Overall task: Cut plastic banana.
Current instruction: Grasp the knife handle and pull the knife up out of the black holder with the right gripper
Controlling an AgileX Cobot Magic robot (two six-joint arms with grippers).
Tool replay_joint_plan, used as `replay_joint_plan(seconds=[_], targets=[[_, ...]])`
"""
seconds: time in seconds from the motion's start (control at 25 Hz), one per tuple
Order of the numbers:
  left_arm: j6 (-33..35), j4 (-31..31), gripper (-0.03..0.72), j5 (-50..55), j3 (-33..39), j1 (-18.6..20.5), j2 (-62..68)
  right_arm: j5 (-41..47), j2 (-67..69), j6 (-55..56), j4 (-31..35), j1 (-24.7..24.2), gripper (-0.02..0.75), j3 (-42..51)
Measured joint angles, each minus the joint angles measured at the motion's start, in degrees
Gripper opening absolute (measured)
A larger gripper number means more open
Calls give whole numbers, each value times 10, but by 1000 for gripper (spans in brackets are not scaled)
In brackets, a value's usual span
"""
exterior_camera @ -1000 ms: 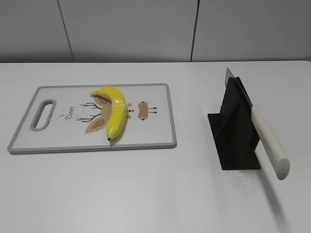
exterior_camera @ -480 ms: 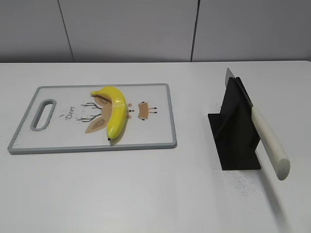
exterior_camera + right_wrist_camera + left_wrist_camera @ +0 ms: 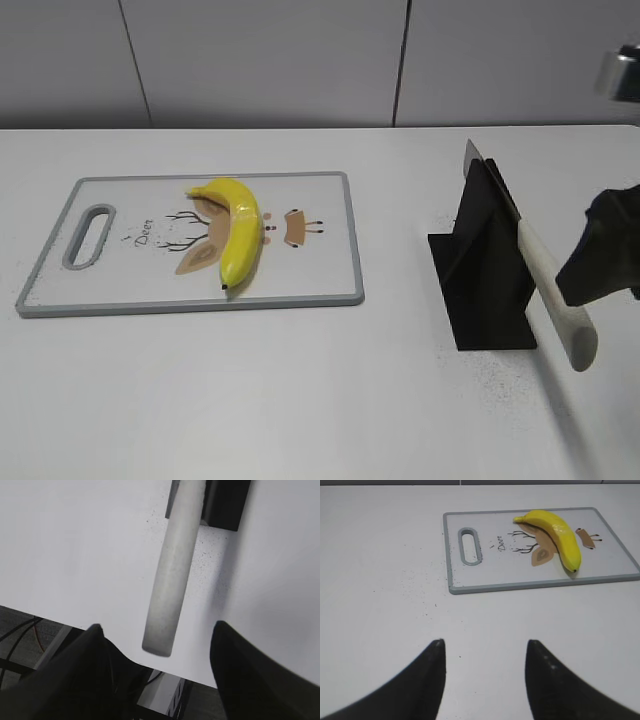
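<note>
A yellow plastic banana [image 3: 238,230] lies on a white cutting board [image 3: 310,280] at the left; both also show in the left wrist view, banana [image 3: 557,532] and board [image 3: 485,580]. A knife with a pale handle [image 3: 555,295] rests slanted in a black stand [image 3: 480,270]. My right gripper [image 3: 600,255] is at the right edge, beside the handle. In the right wrist view it is open [image 3: 157,630], with the handle's end [image 3: 172,580] between and just ahead of the fingers, untouched. My left gripper [image 3: 485,647] is open and empty above bare table, near of the board.
The table's front edge and the dark floor with cables beneath [image 3: 30,645] show under the right gripper. A grey wall [image 3: 300,60] stands behind the table. Dark specks [image 3: 420,580] dot the tabletop left of the board.
My right gripper has come into the exterior view at the right edge, next to the knife handle. Banana, board, knife and stand have not moved.
</note>
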Motion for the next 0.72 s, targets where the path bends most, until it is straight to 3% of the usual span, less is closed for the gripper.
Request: replay_joint_plan(seconds=[0.36,0.48,0.6,0.72], targets=[[0,0,502,0,0,0,0,-52,127,11,0,0,494,0],[0,0,502,0,0,0,0,-56,158,20,0,0,459,0],[0,0,502,0,0,0,0,-58,181,42,0,0,353,0],[0,0,502,0,0,0,0,-58,186,60,8,2,173,-2]])
